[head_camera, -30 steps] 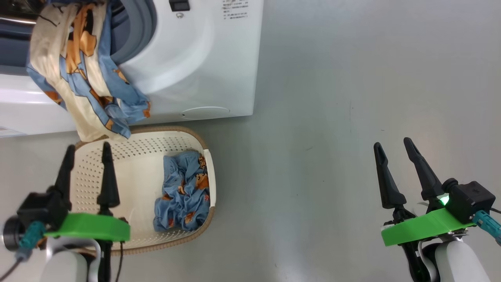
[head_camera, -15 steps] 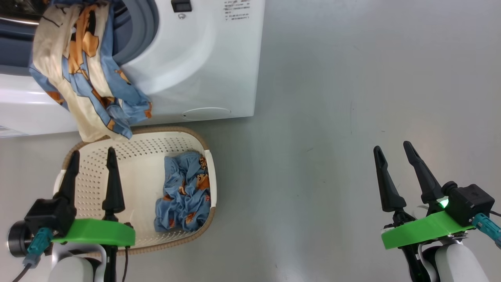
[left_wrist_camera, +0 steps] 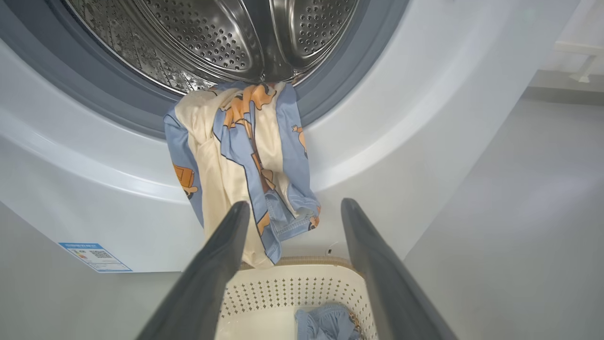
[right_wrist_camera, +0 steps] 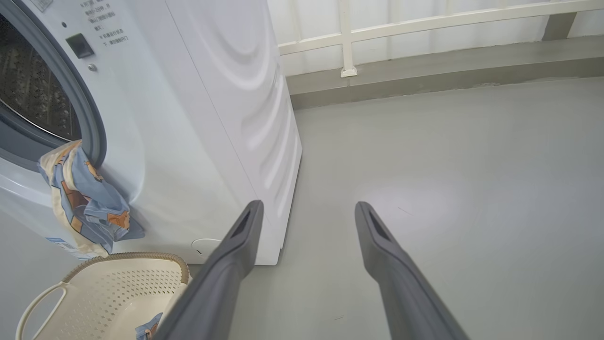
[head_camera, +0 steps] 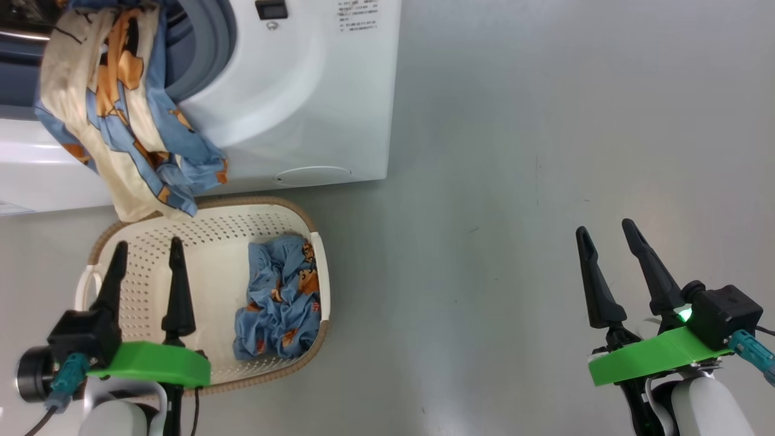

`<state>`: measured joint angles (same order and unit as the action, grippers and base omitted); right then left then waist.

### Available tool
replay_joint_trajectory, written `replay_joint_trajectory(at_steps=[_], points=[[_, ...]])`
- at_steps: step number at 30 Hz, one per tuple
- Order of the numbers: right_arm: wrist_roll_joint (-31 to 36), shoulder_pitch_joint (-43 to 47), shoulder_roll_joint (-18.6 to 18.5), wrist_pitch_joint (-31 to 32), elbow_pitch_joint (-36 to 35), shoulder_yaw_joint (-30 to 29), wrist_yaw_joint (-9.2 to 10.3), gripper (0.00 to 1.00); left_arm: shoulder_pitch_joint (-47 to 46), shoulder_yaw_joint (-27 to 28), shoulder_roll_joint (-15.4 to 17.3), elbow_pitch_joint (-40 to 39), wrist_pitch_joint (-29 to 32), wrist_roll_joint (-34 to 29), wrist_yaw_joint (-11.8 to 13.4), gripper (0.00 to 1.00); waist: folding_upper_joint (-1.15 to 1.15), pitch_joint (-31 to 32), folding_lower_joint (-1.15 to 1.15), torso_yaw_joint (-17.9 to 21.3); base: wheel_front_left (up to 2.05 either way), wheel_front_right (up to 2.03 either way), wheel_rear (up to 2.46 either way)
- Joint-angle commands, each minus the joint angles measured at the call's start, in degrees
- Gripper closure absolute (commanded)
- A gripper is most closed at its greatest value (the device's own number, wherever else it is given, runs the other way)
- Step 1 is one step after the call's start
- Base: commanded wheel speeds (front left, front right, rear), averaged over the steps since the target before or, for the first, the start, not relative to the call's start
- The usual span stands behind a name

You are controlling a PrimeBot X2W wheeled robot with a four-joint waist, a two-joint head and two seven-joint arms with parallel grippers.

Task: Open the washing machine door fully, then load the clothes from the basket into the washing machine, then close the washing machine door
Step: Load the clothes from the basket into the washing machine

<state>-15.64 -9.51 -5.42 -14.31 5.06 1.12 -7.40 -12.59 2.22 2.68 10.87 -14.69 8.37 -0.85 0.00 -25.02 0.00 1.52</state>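
Your left gripper (head_camera: 149, 243) hovers by the basket (head_camera: 206, 260), jaws apart and empty; your right gripper (head_camera: 605, 227) gapes too. One garment (head_camera: 115, 121) hangs from the mouth of the washing machine (head_camera: 303, 91), and another bundle (head_camera: 278, 297) lies in the basket.

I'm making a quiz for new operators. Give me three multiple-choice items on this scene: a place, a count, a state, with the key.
1. Where does the printed garment hang? A. From the washing machine opening, above the basket. B. Wholly inside the basket. C. On top of the machine.
2. How many fabric bundles lie in the basket? A. None. B. One. C. Three.
3. How is the left hand? A. Shut on cloth. B. Shut on a handle. C. Open, empty.
Key: 1 A, it drapes from the opening toward the basket rim; 2 B, one blue bundle lies inside; 3 C, its jaws stand apart with nothing between.
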Motion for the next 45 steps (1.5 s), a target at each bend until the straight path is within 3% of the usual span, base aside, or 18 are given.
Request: replay_joint_trajectory(at_steps=[1,18,26,34,45], points=[[0.6,0.7,0.0,-0.7,-1.2,1.5,-0.09,0.00,0.2,1.9,0.7,-0.4,-0.3,-0.4,-0.1,0.00,0.00,-0.2,0.00,0.1,0.00,0.00,0.00],[1.0,-0.2,-0.2,-0.7,-1.7,2.0,-0.09,0.00,-16.9,4.8,2.0,18.3,-0.3,2.2,0.7,0.00,0.00,-4.4,0.00,2.2,0.00,0.00,0.00],[1.0,-1.5,0.4,-0.7,-2.0,2.6,-0.09,0.00,-24.6,7.6,4.2,25.8,-0.3,2.0,3.4,0.00,0.00,-6.3,0.00,4.3,0.00,0.00,0.00],[1.1,-2.1,1.0,-0.7,-2.8,3.0,-0.09,0.00,-30.6,9.6,5.7,32.7,-0.3,4.7,0.5,0.00,0.00,-7.7,0.00,5.6,0.00,0.00,0.00],[1.3,-2.6,1.5,-0.7,-3.3,3.0,-0.09,0.00,-38.3,10.1,8.5,41.7,-0.3,4.3,1.6,0.00,0.00,-9.5,0.00,6.6,0.00,0.00,0.00]])
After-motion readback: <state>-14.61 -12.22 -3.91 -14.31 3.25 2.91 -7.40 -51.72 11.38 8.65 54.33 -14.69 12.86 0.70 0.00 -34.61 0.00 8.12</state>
